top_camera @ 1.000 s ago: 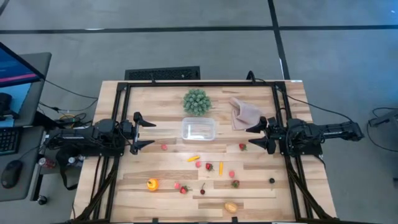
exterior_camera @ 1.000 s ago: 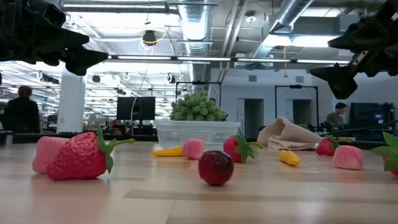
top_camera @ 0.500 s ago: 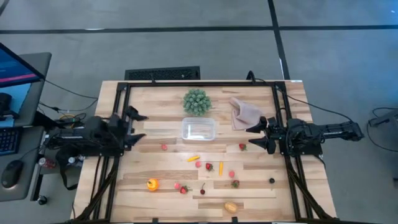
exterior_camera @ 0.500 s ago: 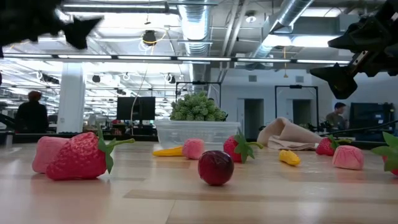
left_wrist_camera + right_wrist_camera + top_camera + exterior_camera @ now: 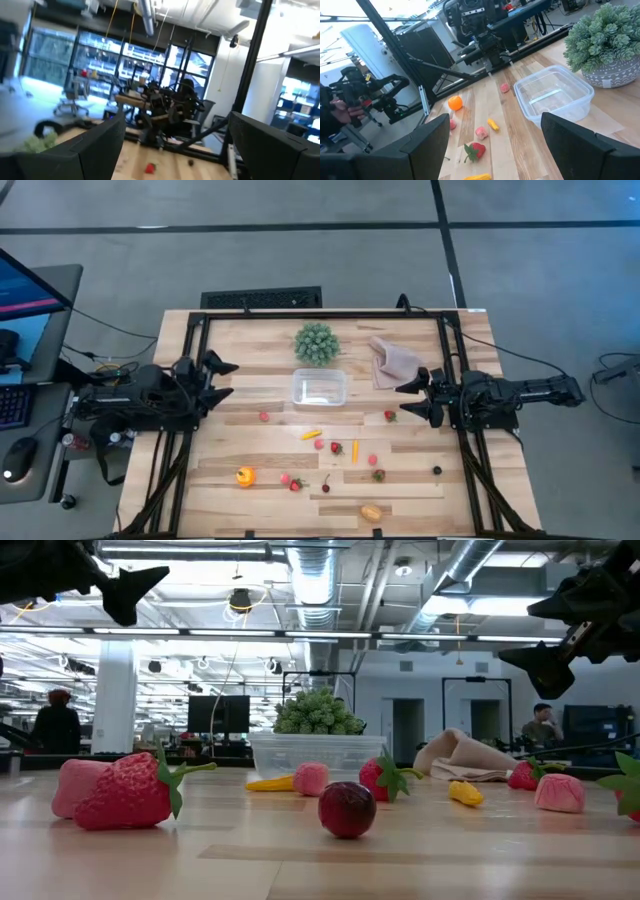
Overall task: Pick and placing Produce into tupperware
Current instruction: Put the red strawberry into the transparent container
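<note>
Both claws are held open and empty at opposite worktop edges: left claw (image 5: 218,378), right claw (image 5: 413,398). The small clear plastic rectangular container (image 5: 319,388) is centred between them, within either's reach; tiny toy produce (image 5: 336,448) is scattered nearby, unpicked.

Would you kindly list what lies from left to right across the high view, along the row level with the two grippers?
Left gripper → clear tupperware → beige cloth → right gripper.
</note>
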Action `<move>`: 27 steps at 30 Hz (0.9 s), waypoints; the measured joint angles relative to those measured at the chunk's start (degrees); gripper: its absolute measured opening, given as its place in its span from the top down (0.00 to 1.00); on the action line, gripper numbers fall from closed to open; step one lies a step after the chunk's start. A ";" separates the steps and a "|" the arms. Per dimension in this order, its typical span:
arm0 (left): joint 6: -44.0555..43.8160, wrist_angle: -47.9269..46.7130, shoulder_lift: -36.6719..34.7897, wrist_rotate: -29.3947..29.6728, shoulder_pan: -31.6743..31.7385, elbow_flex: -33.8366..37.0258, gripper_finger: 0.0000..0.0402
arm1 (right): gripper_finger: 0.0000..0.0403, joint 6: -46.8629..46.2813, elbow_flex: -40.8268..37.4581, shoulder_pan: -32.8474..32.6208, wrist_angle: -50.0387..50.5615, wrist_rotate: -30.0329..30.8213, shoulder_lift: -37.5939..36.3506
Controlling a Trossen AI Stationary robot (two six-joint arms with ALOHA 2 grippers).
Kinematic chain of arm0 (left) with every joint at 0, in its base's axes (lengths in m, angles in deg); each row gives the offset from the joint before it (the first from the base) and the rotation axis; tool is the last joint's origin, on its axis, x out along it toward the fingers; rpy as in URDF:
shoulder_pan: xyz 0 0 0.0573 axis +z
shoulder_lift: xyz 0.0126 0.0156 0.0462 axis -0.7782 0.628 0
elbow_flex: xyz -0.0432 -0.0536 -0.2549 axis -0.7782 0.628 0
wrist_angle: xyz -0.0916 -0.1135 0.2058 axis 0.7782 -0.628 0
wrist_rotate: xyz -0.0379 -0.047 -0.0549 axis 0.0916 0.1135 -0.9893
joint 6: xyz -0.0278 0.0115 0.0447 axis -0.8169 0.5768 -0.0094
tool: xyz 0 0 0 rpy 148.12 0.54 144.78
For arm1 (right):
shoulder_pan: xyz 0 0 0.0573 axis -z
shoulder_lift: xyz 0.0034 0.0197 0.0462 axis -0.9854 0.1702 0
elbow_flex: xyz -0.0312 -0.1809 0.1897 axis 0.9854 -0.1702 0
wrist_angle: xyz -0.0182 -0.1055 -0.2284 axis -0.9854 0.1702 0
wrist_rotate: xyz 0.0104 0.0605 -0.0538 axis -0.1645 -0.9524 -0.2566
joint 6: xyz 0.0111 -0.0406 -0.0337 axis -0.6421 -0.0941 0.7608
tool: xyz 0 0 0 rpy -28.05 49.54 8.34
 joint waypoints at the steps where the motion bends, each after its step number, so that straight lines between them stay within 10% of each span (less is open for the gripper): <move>1: -1.31 -0.01 0.00 0.00 0.00 0.00 0.14 | 0.24 0.00 0.00 0.00 0.00 0.02 0.00; 15: -16.02 10.29 0.00 0.07 0.00 -0.13 0.14 | 0.24 -26.44 -0.02 0.39 -18.85 6.11 -0.04; 27: -15.42 10.34 -0.02 0.68 0.00 -0.15 0.14 | 0.24 -23.76 -0.02 0.60 -18.22 15.46 0.00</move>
